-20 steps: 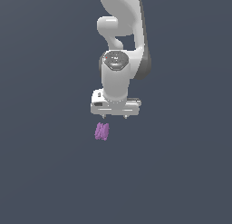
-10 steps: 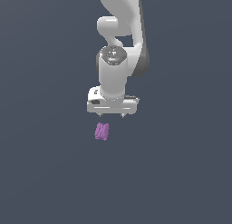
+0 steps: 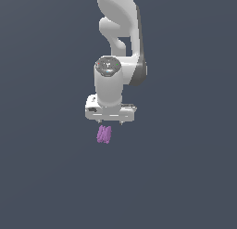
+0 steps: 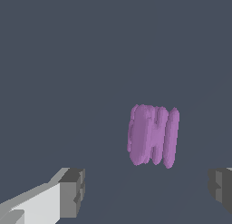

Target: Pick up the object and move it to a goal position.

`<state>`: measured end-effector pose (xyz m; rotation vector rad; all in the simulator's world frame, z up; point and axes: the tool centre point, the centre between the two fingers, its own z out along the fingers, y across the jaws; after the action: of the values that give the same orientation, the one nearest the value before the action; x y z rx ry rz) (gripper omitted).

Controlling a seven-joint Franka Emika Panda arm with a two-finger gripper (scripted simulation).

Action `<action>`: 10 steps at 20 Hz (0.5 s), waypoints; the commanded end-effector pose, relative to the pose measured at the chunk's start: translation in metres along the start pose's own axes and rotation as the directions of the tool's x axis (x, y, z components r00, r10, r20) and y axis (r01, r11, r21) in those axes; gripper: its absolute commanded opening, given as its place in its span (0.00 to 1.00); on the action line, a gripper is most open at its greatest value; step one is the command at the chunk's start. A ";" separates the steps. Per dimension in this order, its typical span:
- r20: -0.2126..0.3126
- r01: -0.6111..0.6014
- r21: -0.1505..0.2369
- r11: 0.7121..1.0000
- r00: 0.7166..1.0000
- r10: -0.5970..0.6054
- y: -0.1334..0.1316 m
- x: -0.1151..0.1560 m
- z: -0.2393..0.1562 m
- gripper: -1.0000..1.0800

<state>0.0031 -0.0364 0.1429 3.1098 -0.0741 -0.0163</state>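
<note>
Overhead, spread jaws hover — purple object (image 3: 104,134) lies below, untouched.

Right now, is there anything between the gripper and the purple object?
Nothing. In the wrist view only bare grey ground lies between the open gripper and the object. The exterior view shows the same gap.

The arm (image 3: 121,33) runs off the exterior view's top edge. In the wrist view both fingers (image 4: 72,192) are cut by the frame edges, tips only partly visible.
</note>
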 end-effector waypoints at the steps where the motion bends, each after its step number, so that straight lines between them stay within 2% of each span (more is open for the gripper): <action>1: -0.001 -0.031 0.010 0.999 1.000 0.031 0.010 0.002 0.016 0.96; 10: -0.006 -0.107 0.031 0.994 0.994 0.108 0.035 0.007 0.053 0.96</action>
<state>0.0069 -0.0711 0.0938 3.1301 -0.2324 -0.0044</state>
